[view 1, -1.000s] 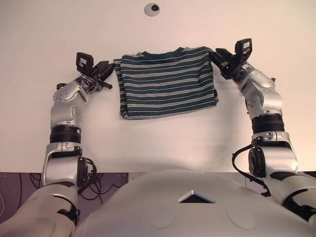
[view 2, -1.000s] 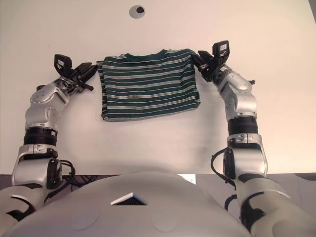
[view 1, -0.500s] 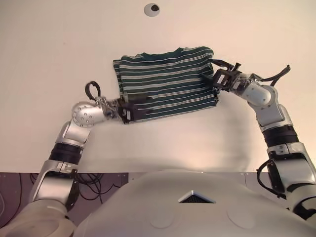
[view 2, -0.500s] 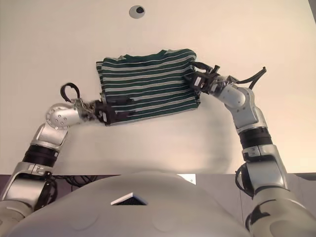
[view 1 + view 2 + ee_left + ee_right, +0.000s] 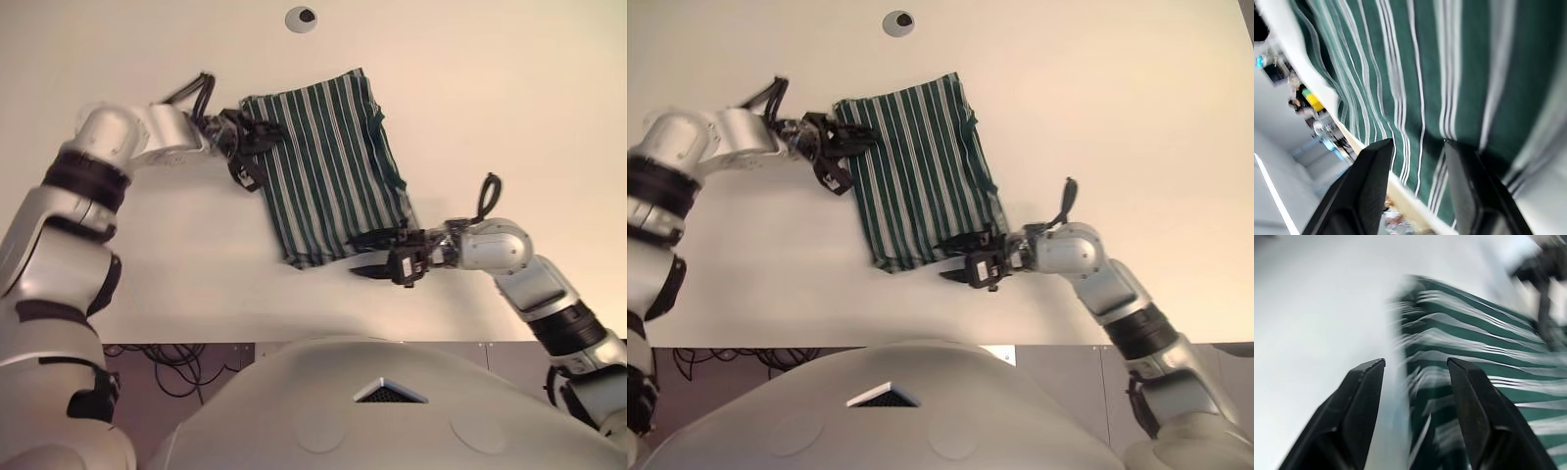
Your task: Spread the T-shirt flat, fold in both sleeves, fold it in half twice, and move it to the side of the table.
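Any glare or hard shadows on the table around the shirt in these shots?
Left eye view: table evenly lit, no hard shadow round the T-shirt. Right wrist view: table washes out to bright white beside the T-shirt.

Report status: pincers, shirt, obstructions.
Left pincer open at far corner of shirt. Right pincer open at its near edge. Shirt folded, askew on table. Round port beyond shirt, apart from it.

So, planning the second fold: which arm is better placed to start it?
Probably right: the right pincer, open, is at the T-shirt's near short edge, ready to lift it; the left pincer sits at a far corner.
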